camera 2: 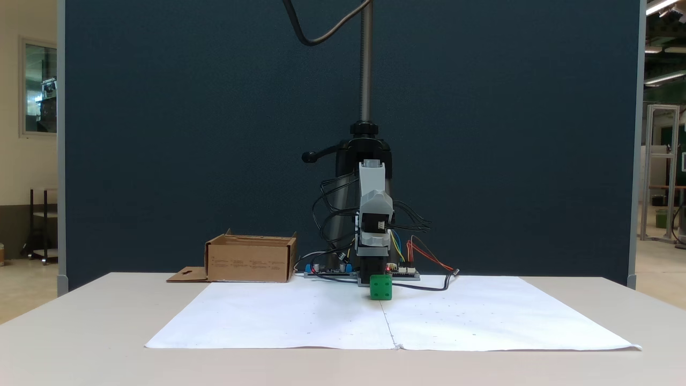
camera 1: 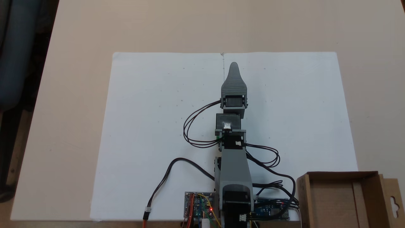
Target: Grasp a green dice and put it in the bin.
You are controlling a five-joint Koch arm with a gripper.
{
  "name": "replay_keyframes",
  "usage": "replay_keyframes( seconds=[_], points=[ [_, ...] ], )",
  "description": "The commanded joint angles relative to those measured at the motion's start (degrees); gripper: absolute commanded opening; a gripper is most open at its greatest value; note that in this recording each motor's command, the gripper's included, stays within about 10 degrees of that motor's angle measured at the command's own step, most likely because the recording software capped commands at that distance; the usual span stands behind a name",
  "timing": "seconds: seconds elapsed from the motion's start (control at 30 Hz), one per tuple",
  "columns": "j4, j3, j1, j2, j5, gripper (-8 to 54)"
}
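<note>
Green dice (pips showing) — on paper

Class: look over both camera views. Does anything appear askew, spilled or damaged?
Nothing stands out. The green dice sits squarely on the white paper, and the bin stands upright beside the arm's base.

One green dice, one bin

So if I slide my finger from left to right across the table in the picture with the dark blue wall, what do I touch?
Flat cardboard flap → brown cardboard bin → green dice, in front of the robot arm.
</note>
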Motion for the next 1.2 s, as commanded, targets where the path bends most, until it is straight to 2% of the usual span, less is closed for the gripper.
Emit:
replay_keyframes(
  seconds=[0.0,0.2,1.17],
  points=[
    [-10.0,5.9,0.9,6.2,-3.5,44.7],
    [-20.5,5.9,0.9,6.2,-3.5,44.7],
    [-20.2,0.8,-4.1,5.9,-3.1,44.7]
  ],
)
